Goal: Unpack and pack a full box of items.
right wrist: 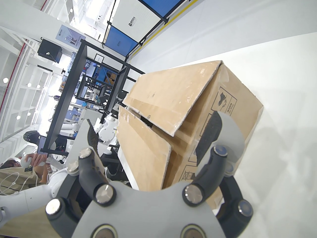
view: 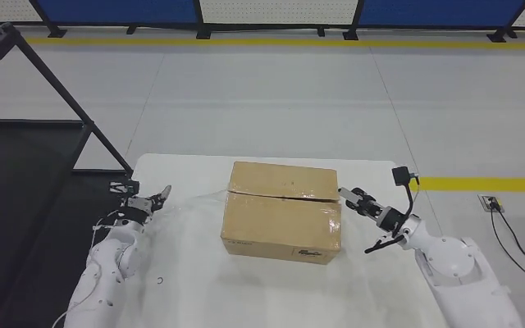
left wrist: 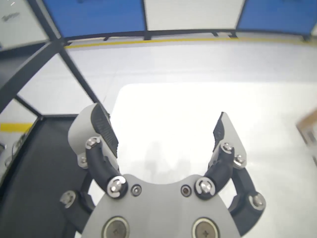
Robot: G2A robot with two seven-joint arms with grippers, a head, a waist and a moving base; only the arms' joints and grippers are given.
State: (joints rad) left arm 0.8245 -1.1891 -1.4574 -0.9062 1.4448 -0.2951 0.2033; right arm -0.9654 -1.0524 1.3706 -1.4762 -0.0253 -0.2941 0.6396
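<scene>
My right claw [right wrist: 153, 125], wide and empty, hangs at the end of the box [view: 283, 211], my left claw [left wrist: 161, 115] equally wide and well apart; opening comes first, I judge, so next I must lift a flap [right wrist: 171, 92].

A brown rectangular cardboard box [view: 281, 211] sits mid-worktop, its two top flaps folded down, seam slightly gaping.
</scene>
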